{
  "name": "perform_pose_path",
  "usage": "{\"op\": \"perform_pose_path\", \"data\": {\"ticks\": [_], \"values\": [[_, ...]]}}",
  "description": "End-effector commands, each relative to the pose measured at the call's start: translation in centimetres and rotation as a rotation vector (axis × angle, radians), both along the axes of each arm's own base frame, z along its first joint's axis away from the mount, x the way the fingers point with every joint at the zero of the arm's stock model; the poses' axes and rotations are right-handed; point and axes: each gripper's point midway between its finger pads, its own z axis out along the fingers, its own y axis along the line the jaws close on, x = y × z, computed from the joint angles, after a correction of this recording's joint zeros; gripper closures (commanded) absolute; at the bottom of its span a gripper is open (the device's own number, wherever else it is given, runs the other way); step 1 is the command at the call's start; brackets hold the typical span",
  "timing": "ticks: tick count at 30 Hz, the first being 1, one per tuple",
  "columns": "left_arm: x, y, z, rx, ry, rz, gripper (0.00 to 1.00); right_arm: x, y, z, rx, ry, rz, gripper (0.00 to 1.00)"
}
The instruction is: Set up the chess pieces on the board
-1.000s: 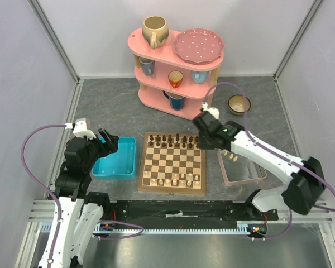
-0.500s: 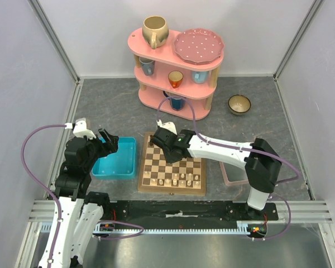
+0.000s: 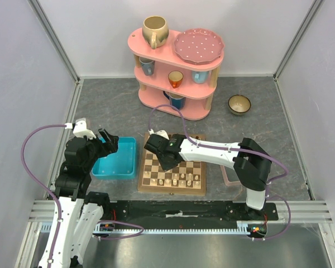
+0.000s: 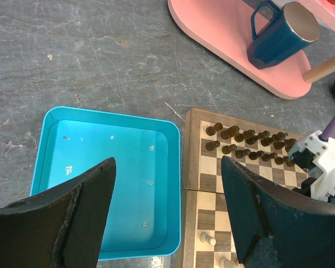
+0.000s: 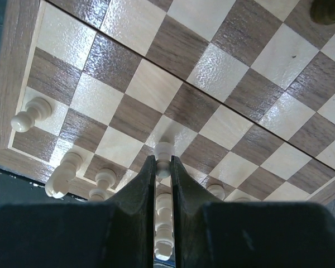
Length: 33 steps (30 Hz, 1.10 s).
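The board point(image 3: 196, 170) lies at the table's middle, with dark chessmen along its far rows and several cream chess pieces point(image 3: 181, 180) along its near rows. My right gripper point(image 3: 164, 159) hovers over the board's left half, shut on a cream chess piece point(image 5: 163, 153) held between its tips above the squares point(image 5: 151, 84). More cream pieces point(image 5: 30, 113) stand near the board's left near corner. My left gripper point(image 4: 166, 215) is open and empty above the turquoise tray point(image 4: 109, 184), beside the board's left edge point(image 4: 191, 167).
A pink three-tier shelf point(image 3: 176, 70) with cups and a plate stands behind the board. A small bowl point(image 3: 239, 104) sits at the far right. A clear pink-rimmed tray point(image 3: 228, 177) lies right of the board, mostly under my right arm.
My right arm swung left from the pink-rimmed tray across the board, and its gripper now hangs lower over the board's left half. The left arm has not moved.
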Motion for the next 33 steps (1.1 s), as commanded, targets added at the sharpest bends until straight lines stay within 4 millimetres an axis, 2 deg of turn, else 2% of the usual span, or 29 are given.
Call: {"op": "perform_pose_path", "data": {"ticks": [1, 12, 33], "values": [[0.4, -0.3, 1.0, 0.003, -0.054, -0.022, 0.18, -0.5, 0.7, 0.7, 0.015, 0.012, 0.035, 0.92], [0.5, -0.3, 1.0, 0.004, -0.052, -0.022, 0.18, -1.9, 0.3, 0.1, -0.001, 0.051, 0.072, 0.92], [0.5, -0.3, 0.9, 0.006, -0.051, -0.023, 0.18, -2.5, 0.1, -0.7, -0.023, 0.084, 0.092, 0.91]]}}
